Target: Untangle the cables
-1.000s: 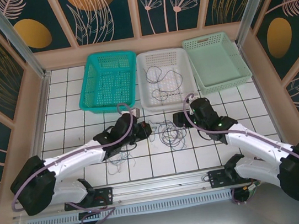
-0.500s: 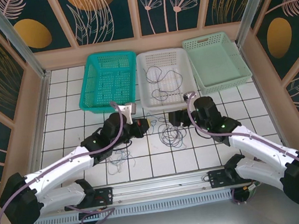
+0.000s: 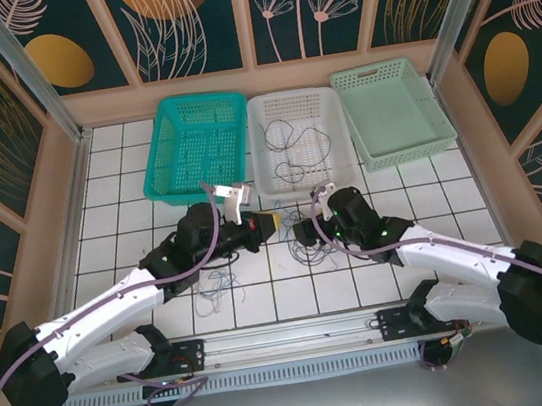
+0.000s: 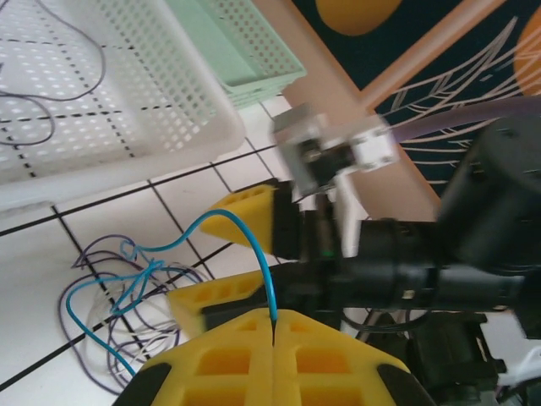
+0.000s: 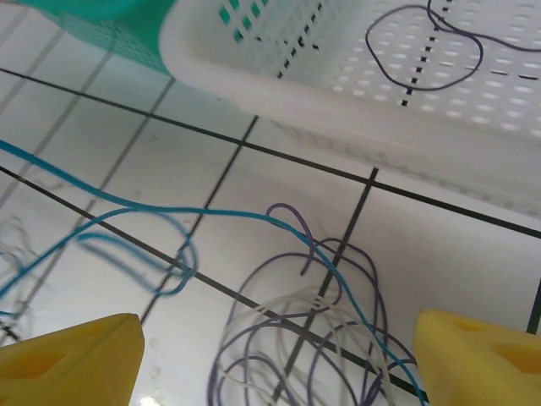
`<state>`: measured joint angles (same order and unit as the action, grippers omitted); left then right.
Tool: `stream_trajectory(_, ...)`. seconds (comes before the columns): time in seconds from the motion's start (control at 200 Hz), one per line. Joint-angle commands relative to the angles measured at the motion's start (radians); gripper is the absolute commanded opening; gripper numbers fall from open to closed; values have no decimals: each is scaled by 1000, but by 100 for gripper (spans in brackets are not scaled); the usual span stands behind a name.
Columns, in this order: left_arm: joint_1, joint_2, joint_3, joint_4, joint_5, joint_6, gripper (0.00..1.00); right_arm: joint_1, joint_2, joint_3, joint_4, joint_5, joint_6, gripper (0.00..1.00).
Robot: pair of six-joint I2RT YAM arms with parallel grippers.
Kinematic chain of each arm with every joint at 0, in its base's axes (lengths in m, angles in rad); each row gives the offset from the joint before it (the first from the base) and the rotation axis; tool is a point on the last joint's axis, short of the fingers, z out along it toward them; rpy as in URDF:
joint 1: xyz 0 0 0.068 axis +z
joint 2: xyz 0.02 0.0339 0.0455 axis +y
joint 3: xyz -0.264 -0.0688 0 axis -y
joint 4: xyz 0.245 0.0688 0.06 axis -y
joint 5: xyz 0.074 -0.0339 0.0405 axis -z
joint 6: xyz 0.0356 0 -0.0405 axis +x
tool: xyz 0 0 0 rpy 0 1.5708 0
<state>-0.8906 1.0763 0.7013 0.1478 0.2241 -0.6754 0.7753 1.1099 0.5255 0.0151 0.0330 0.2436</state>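
Two states: left gripper (image 4: 275, 326) has its pads pressed together on the blue cable (image 4: 264, 262); right gripper (image 5: 279, 355) is spread wide above the tangled cables (image 5: 334, 279) on the white tiles (image 5: 439, 254). One more dark cable (image 3: 290, 140) lies loose inside the white basket (image 3: 294, 97), just beyond the tangle.

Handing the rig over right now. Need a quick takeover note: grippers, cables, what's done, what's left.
Left gripper: shut on the blue cable, which runs back into the tangle.
Right gripper: open, just above the tangle's purple and white loops, holding nothing.
Done: one dark cable lies in the white basket.
Left: the blue cable is not yet free. The purple and white loops and the pale strands by the left arm need separating.
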Motion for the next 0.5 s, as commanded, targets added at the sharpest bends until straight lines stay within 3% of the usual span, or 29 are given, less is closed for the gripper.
stream_trajectory(0.0,-8,-5,45,52,70,54,0,13,49,34,77,85,-52,84)
stream_trajectory(0.115,-8,-16,52,51,97,69,0,8,98,39,121,175,-32,85)
stream_trajectory(0.38,-7,-74,54,81,117,104,0,-4,162,44,202,125,-18,85)
stream_trajectory(0.495,-8,-104,58,101,95,113,0,-4,205,67,159,132,1,82)
